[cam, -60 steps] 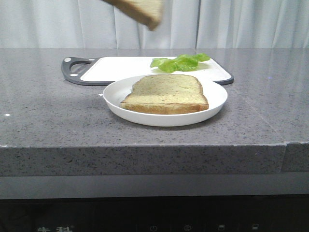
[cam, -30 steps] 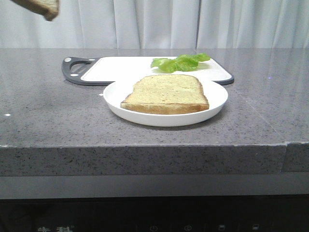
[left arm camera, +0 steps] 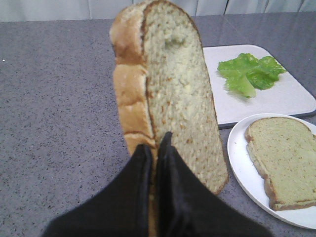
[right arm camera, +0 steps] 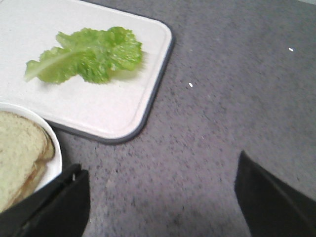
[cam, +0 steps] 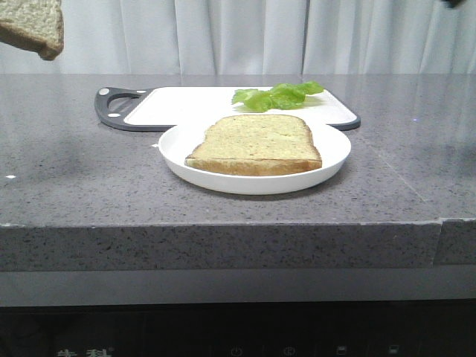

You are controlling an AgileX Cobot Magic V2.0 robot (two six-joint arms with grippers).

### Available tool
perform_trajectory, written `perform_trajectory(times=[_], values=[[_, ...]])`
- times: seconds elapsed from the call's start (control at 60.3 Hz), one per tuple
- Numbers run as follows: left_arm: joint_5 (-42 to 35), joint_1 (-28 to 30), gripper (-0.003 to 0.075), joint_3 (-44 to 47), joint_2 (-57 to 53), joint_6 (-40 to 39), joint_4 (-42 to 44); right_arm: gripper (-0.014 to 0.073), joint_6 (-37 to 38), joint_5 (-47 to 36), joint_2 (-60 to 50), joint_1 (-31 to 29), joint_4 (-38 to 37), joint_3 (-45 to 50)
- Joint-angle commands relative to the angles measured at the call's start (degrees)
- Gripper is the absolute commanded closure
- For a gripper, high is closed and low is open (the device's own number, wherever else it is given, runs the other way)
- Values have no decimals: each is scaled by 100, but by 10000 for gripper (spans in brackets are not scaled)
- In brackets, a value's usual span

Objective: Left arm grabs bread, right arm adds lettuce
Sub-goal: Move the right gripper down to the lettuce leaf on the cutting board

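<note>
My left gripper is shut on the bread, a thick toast slice held on edge high above the counter. In the front view only the bread's corner shows at the top left; the left arm is out of that view. The green lettuce lies on the white cutting board; it also shows in the right wrist view. My right gripper is open and empty, above bare counter beside the board's corner. Only a dark tip of the right arm shows in the front view.
A second, flatter slice lies on a white plate in front of the board. The plate shows in the left wrist view and in the right wrist view. The board's black handle points left. The grey counter's front edge is near.
The bread has moved from the top centre to the top left of the front view and come slightly lower. A dark tip of the right arm has appeared at the top right.
</note>
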Motion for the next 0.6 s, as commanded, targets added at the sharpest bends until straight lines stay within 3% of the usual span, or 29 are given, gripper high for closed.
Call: perform_trajectory(times=[0.0,0.298,0.58], values=[[-455,-1,741,-162,-50,-67,153,-15,-324,-140,572,154,42,-856],[-455,-1,741,-162,-50,-67,145,-15,-1078,1099,2562,301,281,-3216],[-455,-1,741,-162,-50,-67,145,-15,-1851,1876,3836,312,748,-4771]])
